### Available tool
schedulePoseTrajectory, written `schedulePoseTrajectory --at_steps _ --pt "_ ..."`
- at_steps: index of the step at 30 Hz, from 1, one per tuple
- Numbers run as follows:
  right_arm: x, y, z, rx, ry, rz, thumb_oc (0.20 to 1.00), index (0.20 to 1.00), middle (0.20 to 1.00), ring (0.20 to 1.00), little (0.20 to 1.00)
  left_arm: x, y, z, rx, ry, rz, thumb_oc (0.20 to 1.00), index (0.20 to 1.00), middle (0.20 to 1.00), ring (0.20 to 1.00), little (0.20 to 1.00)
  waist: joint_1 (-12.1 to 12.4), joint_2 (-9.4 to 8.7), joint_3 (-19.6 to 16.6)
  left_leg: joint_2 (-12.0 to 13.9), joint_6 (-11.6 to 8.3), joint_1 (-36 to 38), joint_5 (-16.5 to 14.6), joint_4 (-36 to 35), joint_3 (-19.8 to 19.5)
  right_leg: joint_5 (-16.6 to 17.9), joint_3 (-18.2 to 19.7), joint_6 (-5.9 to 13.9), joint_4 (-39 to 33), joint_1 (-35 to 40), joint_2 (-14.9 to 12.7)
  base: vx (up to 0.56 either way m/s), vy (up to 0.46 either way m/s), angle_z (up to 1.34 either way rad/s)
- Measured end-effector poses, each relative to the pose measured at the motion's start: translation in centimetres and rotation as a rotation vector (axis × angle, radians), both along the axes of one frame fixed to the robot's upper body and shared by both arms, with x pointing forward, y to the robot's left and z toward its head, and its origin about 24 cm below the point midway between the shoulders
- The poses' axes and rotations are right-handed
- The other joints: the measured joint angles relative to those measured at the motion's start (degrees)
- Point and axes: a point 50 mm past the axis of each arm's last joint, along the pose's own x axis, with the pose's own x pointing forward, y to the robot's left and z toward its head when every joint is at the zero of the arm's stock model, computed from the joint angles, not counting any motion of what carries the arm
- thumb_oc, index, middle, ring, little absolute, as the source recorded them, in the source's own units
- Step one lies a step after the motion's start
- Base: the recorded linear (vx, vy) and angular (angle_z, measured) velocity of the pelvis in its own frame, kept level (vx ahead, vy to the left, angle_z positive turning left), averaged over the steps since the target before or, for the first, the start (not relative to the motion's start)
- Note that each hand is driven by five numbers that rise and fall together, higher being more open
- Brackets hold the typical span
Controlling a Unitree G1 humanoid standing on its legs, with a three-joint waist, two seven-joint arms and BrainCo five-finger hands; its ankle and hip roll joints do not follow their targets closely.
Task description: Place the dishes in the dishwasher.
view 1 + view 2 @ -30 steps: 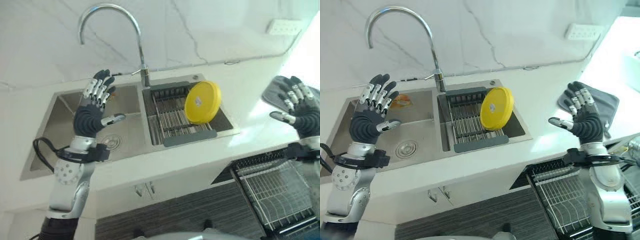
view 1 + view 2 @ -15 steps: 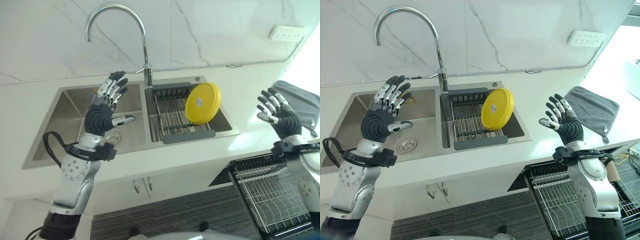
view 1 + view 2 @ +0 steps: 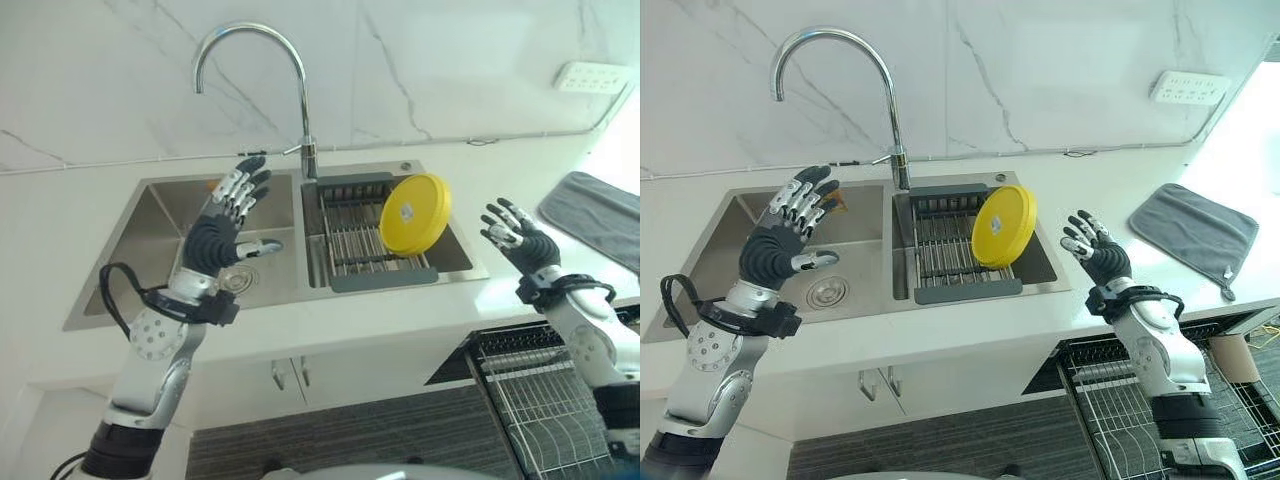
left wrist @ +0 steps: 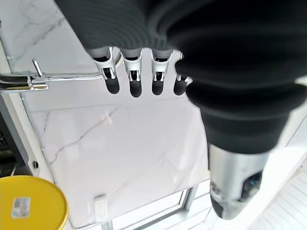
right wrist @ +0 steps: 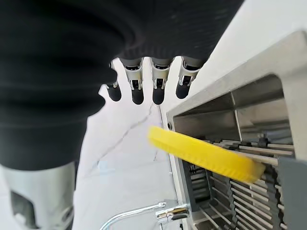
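Right eye view shows the yellow plate (image 3: pixel 1003 226) leaning on edge in the dark drying rack (image 3: pixel 952 250) that sits in the right basin of the sink (image 3: pixel 730 248), its upper rim tipped toward the basin's right wall. The right hand (image 3: pixel 1092 249) hovers over the desk (image 3: pixel 1110 215) just beside the sink's right edge, near the plate but apart from it, fingers spread and holding nothing. The left hand (image 3: pixel 790 225) is raised above the left basin, also spread wide and empty, with the tall faucet (image 3: pixel 845 88) between it and the rack. A grey cloth (image 3: pixel 1192 224) lies well off to the right, and the wire dishwasher rack (image 3: pixel 1125 413) stands pulled out below the desk edge. My judgement is that the grasp has not begun, so the risks all lie ahead: the plate rests on its edge (the rack's side seems to brace it), and a fingertip nudge from the side could tip it flat or slide it along the bars. A smooth rim pinched too shallowly may slip on the lift, and the sink wall could catch the fingers on the way in.
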Motion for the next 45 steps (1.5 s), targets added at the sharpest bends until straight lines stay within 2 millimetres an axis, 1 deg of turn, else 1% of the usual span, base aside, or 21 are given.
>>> schedulePoseTrajectory --at_steps 2,6,9,11,14,17,23,25,28,30,33,35,42,45 --pt "0.0 0.1 -0.2 -0.002 0.012 0.0 1.0 1.0 1.0 1.0 1.0 0.0 0.0 -0.1 0.001 0.005 -0.003 1.0 1.0 1.0 1.0 1.0 0.0 0.29 -0.19 0.13 0.01 0.01 0.01 0.0 0.02 0.02 0.04 -0.03 0.0 0.0 0.12 0.0 0.0 0.0" --pt "0.4 -0.4 -0.9 -0.002 0.059 -0.037 1.0 1.0 1.0 1.0 1.0 0.5 -0.4 -0.8 0.003 0.036 -0.022 1.0 1.0 1.0 1.0 1.0 -0.11 0.62 -0.49 0.25 -0.02 0.02 0.04 0.0 0.12 0.09 0.15 -0.12 0.02 -0.04 0.26 0.0 0.0 0.0" --pt "0.5 -1.1 -1.0 -0.021 0.085 -0.064 1.0 1.0 1.0 1.0 1.0 0.5 -0.4 -0.8 0.004 0.036 -0.023 1.0 1.0 1.0 1.0 1.0 -0.27 0.6 -0.53 0.26 -0.06 0.04 0.06 0.01 0.12 0.24 0.15 -0.2 0.08 -0.01 0.29 0.0 0.0 0.0" --pt "0.5 -1.2 -1.1 -0.022 0.092 -0.07 1.0 1.0 1.0 1.0 1.0 0.5 -0.4 -0.8 0.004 0.037 -0.023 1.0 1.0 1.0 1.0 1.0 -0.28 0.6 -0.53 0.25 -0.08 0.04 0.08 0.01 0.11 0.26 0.16 -0.22 0.33 0.0 0.31 0.0 0.0 0.0" --pt "0.6 -1.8 -1.9 0.022 0.134 -0.097 1.0 1.0 1.0 1.0 1.0 0.5 -0.4 -0.8 0.004 0.039 -0.022 1.0 1.0 1.0 1.0 1.0 -0.21 0.56 -0.55 0.25 -0.1 0.05 0.09 0.01 0.09 0.28 0.13 -0.25 0.33 0.07 0.31 0.0 0.0 0.0" --pt "1.0 -2.2 -2.2 0.029 0.163 -0.118 1.0 1.0 1.0 1.0 1.0 0.8 -0.4 -0.6 0.004 0.031 -0.022 1.0 1.0 1.0 1.0 1.0 -0.08 0.54 -0.56 0.27 -0.13 0.05 0.14 -0.01 0.08 0.33 0.05 -0.27 0.31 0.12 0.31 0.0 0.0 0.0" --pt "2.0 -3.3 -2.3 0.026 0.199 -0.153 1.0 1.0 1.0 1.0 1.0 1.1 -0.2 -0.5 0.014 0.032 -0.016 1.0 1.0 1.0 1.0 1.0 1.11 0.51 -0.55 0.28 -0.18 0.04 0.21 0.01 -0.33 0.36 -0.19 -0.29 0.32 0.3 0.32 0.0 0.0 0.02" --pt "2.0 -3.8 -2.2 0.017 0.205 -0.162 1.0 1.0 1.0 1.0 1.0 1.1 -0.2 -0.5 0.014 0.032 -0.015 1.0 1.0 1.0 1.0 1.0 1.38 0.48 -0.54 0.27 -0.19 0.04 0.21 0.01 -0.65 0.36 -0.31 -0.29 0.32 0.49 0.34 0.0 -0.001 0.06" --pt "2.5 -4.6 -1.3 0.002 0.203 -0.173 1.0 1.0 1.0 1.0 1.0 1.1 -0.1 -0.3 0.032 0.03 -0.012 1.0 1.0 1.0 1.0 1.0 1.49 0.47 -0.54 0.27 -0.23 0.05 0.25 0.01 -0.91 0.35 -0.55 -0.29 0.31 0.66 0.34 0.0 0.002 0.05" --pt "2.7 -4.9 -1.1 0.001 0.203 -0.179 1.0 1.0 1.0 1.0 1.0 1.2 0.0 -0.4 0.032 0.035 -0.008 1.0 1.0 1.0 1.0 1.0 1.59 0.45 -0.52 0.28 -0.26 0.05 0.35 -0.02 -1.34 0.3 -1.19 -0.33 0.19 1.07 0.31 0.0 -0.002 0.1" --pt "3.1 -5.0 -1.2 0.007 0.214 -0.179 1.0 1.0 1.0 1.0 1.0 1.2 0.0 -0.3 0.033 0.03 -0.009 1.0 1.0 1.0 1.0 1.0 2.48 0.45 -0.52 0.3 -0.29 -0.07 0.42 -0.1 -1.41 0.22 -1.56 -0.34 -0.01 1.15 0.28 0.0 -0.001 0.05" --pt "3.3 -4.7 -1.2 -0.001 0.22 -0.162 1.0 1.0 1.0 1.0 1.0 1.2 0.1 -0.2 0.027 0.032 -0.011 1.0 1.0 1.0 1.0 1.0 2.89 0.45 -0.52 0.3 -0.29 -0.08 0.42 -0.13 -1.45 0.22 -1.61 -0.34 -0.01 1.19 0.28 0.0 0.0 0.02" --pt "3.6 -5.0 -1.6 0.005 0.249 -0.164 1.0 1.0 1.0 1.0 1.0 1.3 0.0 0.0 0.028 0.024 -0.012 1.0 1.0 1.0 1.0 1.0 3.17 0.48 -0.51 0.27 -0.29 -0.1 0.45 0.0 -1.86 0.22 -1.83 -0.35 0.01 1.33 0.29 0.0 0.0 0.01" --pt "3.6 -5.0 -1.5 0.003 0.248 -0.159 1.0 1.0 1.0 1.0 1.0 1.3 0.0 0.0 0.028 0.024 -0.012 1.0 1.0 1.0 1.0 1.0 3.19 0.51 -0.5 0.25 -0.29 -0.04 0.45 -0.01 -2.42 0.1 -2.31 -0.33 0.0 1.79 0.28 0.02 0.003 0.09"
